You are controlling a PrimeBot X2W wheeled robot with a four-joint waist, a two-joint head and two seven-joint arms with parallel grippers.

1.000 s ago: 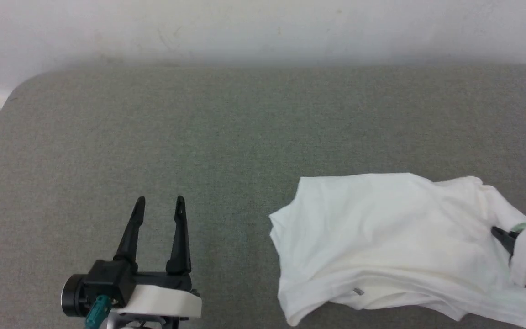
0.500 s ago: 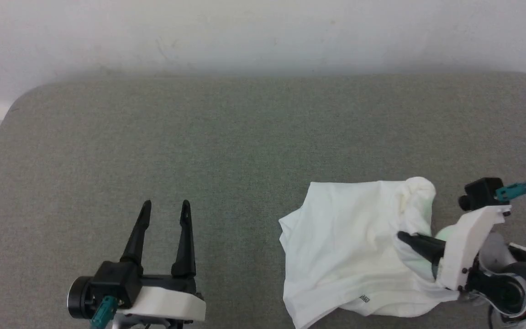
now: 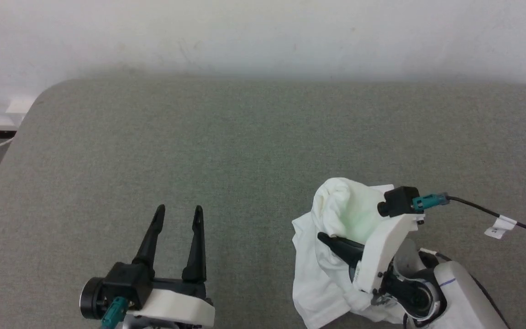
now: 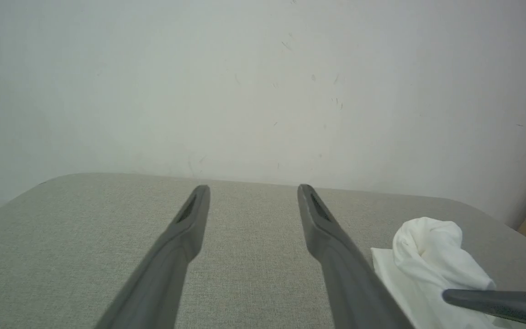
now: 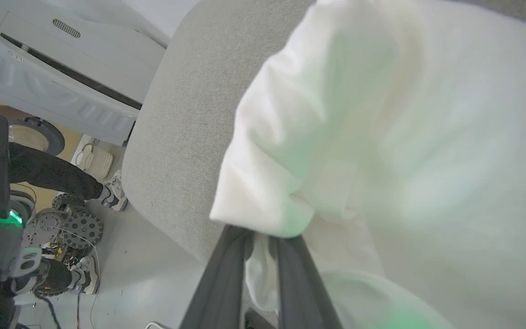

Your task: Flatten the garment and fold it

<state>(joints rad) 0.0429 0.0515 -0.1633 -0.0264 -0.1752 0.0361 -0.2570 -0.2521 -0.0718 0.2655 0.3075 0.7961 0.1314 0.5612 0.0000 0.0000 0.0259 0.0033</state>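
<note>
At four o'clock on the table (image 3: 244,137), my right claw (image 3: 323,237) stays clenched on the garment (image 3: 340,210), having hauled an edge, perhaps a sleeve, toward nine; bunched now, it still needs flattening. My left claw (image 3: 179,209), released, waits at seven.

Thin soft cloth garment (image 3: 336,210), matt rough-woven grey table (image 3: 244,137)
</note>
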